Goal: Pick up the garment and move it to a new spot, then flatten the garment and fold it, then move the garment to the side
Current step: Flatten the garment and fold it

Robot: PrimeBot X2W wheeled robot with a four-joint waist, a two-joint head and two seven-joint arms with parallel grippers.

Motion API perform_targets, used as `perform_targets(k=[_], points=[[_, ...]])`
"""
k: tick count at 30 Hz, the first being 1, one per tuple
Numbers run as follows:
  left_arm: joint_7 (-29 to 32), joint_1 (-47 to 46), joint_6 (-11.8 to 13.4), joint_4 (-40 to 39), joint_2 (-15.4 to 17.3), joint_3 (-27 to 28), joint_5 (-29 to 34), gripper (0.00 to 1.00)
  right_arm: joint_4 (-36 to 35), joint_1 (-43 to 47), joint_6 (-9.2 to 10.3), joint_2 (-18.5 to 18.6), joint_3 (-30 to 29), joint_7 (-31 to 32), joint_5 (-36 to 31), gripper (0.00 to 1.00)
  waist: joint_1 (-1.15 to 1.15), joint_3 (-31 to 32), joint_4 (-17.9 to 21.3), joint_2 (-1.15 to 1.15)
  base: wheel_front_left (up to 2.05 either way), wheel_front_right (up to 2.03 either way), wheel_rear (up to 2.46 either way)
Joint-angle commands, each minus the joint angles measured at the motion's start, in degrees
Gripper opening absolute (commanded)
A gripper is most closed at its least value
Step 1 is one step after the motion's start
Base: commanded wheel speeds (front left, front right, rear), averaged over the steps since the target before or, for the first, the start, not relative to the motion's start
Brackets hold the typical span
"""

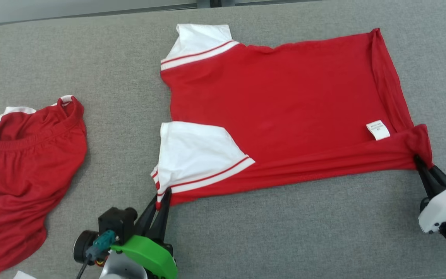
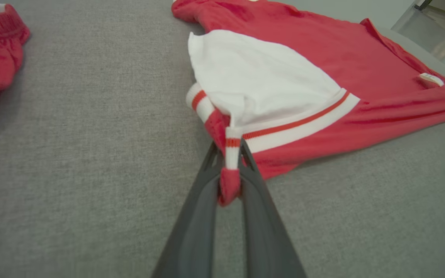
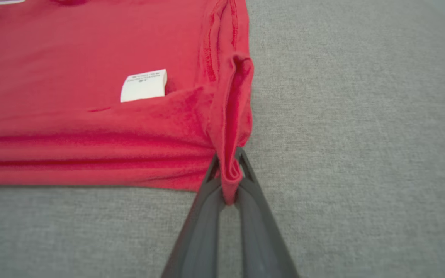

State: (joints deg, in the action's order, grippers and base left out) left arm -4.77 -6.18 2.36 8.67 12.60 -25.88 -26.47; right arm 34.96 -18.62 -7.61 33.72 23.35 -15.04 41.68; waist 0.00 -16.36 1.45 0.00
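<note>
garment: red shirt with white sleeves (image 1: 277, 112), spread out on the grey table (image 1: 292, 236), taking up the middle and right of the head view

long axis: runs left to right across the head frame, sleeves at the left end, hem at the right end (so it's lying sideways to the robot)

left hand (image 1: 164, 195): clamped tight on the near sleeve's striped cuff (image 2: 231, 144), bottom of the frame, a bit left of centre

right hand (image 1: 417, 159): also squeezed closed, pinching the near hem corner (image 3: 230, 154) at the right edge of the frame

near edge: long creases run through the cloth along the edge between the two hands

head view bonus: you get both hands at once, the far sleeve at the top, plus a second red garment (image 1: 25, 174) bunched up at the left edge, well apart from the shirt

left wrist bonus: the cuff's white and red bands fold over right at the fingertips, with a red wad of cloth hanging between the fingers

right wrist bonus: the hem is doubled into an upright fold going down between the fingers, and the white care tag (image 3: 144, 85) sits just up and left of it
</note>
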Motion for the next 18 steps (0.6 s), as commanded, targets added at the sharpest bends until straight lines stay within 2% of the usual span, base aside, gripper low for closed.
perform_targets(k=[1,6,10,11,12,13,14,15,18], points=[[1.0,2.0,1.1,-1.4,1.2,0.1,0.5,0.0,-0.5,1.8,0.24,1.7,-0.3,-0.2,0.4,0.0,0.0,0.6,-0.4,0.0,0.0,0.0,0.0],[4.4,7.0,2.9,-5.9,1.3,-1.1,-0.8,0.0,-2.8,6.3,0.24,3.6,0.0,-0.2,1.9,0.0,0.0,1.0,-0.7,0.0,0.0,0.0,0.0],[5.8,7.5,3.2,-5.6,1.0,-1.6,-1.3,0.0,-2.8,7.5,0.24,3.1,-0.4,-0.2,2.3,0.0,0.0,0.7,-0.6,0.0,0.0,0.0,0.0],[5.7,7.1,3.0,-5.3,0.9,-1.8,-1.3,0.0,-2.7,7.5,0.24,2.9,-0.7,-0.2,2.2,0.04,0.0,0.7,-0.7,0.0,0.0,0.0,0.0],[5.4,6.4,2.6,-4.9,0.7,-1.9,-1.1,0.03,-2.5,7.5,0.24,2.7,-1.0,-0.2,2.1,0.46,0.0,0.6,-0.8,0.0,0.0,0.0,0.0],[5.4,6.1,2.5,-4.4,0.6,-2.1,-1.3,0.24,-2.4,7.5,0.24,2.5,-1.3,-0.2,1.9,0.82,0.0,0.7,-0.9,0.0,0.0,0.0,0.0],[5.4,5.6,2.4,-3.8,0.6,-2.3,-1.1,0.84,-2.6,7.5,0.24,2.3,-2.2,-0.2,1.7,1.0,0.0,0.7,-1.0,0.0,0.0,0.0,0.0],[4.8,5.2,2.5,-3.7,0.6,-2.1,-0.8,1.0,-2.8,7.6,0.24,2.2,-3.0,-0.2,1.5,1.0,0.0,0.7,-1.0,0.0,0.0,0.0,0.0],[3.2,4.9,3.5,-5.2,0.0,-1.4,-0.4,1.0,-4.3,8.5,0.18,2.3,-7.1,-0.2,-1.3,1.0,0.0,0.8,-1.1,0.0,0.0,0.0,0.0]])
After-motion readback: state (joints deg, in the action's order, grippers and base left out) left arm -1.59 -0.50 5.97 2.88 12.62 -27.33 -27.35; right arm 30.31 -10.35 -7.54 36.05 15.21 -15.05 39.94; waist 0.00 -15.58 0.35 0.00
